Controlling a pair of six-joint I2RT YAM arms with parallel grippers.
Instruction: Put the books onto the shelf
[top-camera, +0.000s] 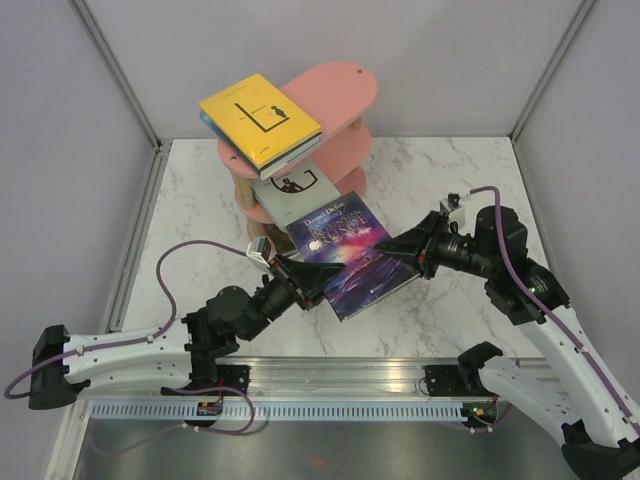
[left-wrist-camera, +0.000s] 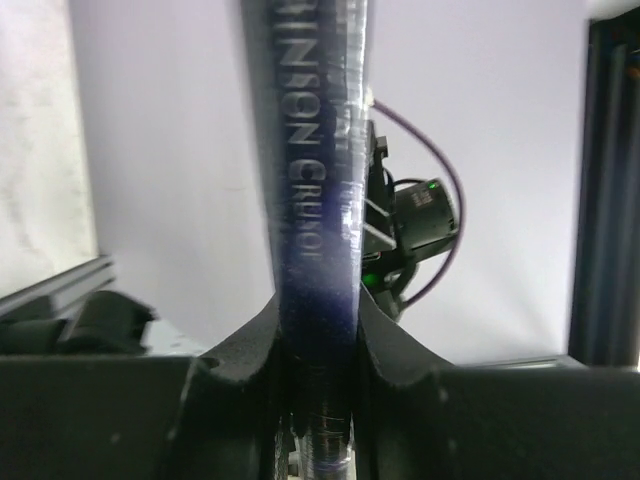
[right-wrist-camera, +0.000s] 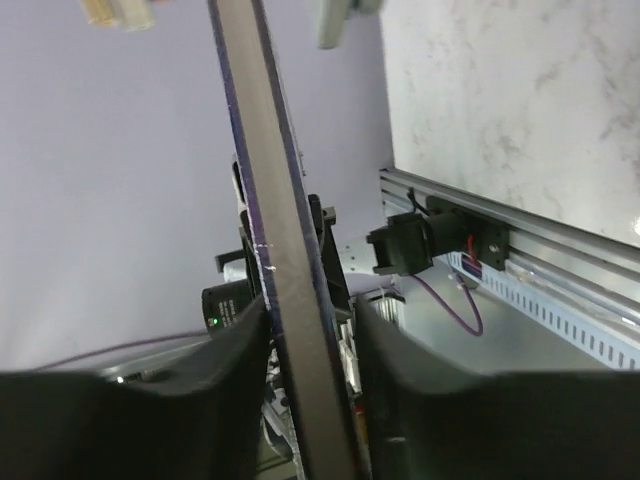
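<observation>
- My two arms start from the rail at the near edge of the surface and angle inward toward each other.
- My left hand reaches in from the left, clamped narrow on the spine edge of the blue-purple book, a finger pressed to each cover.
- My right hand comes in from the right. Its fingers straddle the opposite edge of that book, but I cannot tell whether they pinch it yet.
- The book hangs between my hands with its cover up, just in front of the shelf.
- There is bare marble left and right of the shelf, and walls close in the sides and back.
- The shelf shows three pink boards.
- I count four books. One is held. A yellow book lies on a teal book on the top board. A pale book lies lower down.
</observation>
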